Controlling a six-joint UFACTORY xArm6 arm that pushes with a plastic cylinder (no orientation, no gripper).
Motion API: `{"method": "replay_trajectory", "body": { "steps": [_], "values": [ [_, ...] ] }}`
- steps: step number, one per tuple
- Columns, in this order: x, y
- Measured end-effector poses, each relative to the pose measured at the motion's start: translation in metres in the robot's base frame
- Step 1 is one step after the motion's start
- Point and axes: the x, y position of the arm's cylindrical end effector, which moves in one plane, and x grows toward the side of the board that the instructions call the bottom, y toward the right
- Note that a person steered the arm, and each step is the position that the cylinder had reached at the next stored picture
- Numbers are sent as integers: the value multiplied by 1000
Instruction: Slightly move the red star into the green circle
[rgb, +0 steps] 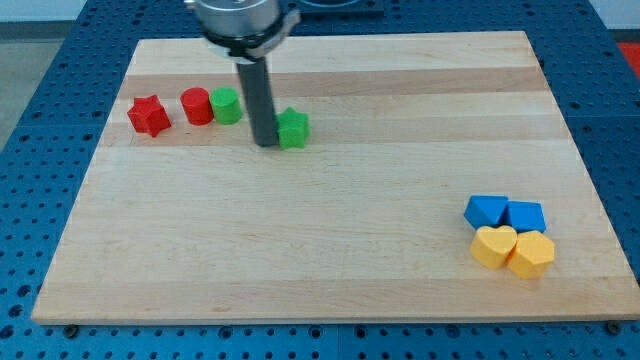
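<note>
The red star (148, 116) lies near the board's left edge at the view's upper left. To its right stands a red cylinder (195, 106), touching the green circle (225, 105). My tip (265, 143) rests on the board to the right of the green circle, right beside the left side of a green star (293, 129). The tip is well to the right of the red star, with the red cylinder and green circle between them.
A cluster of blocks sits at the view's lower right: a blue block (487, 211), another blue block (526, 215), a yellow heart (494, 245) and a yellow hexagon (531, 254). The wooden board (330, 230) lies on a blue perforated table.
</note>
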Motion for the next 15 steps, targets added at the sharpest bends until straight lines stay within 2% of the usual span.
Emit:
{"method": "replay_trajectory", "body": {
  "steps": [1,2,4,6,7,8,9,14,15],
  "values": [
    [-4,34],
    [-4,42],
    [22,-74],
    [22,-200],
    [-7,-219],
    [-39,-215],
    [-44,-194],
    [-34,-40],
    [-34,-35]
  ]
}}
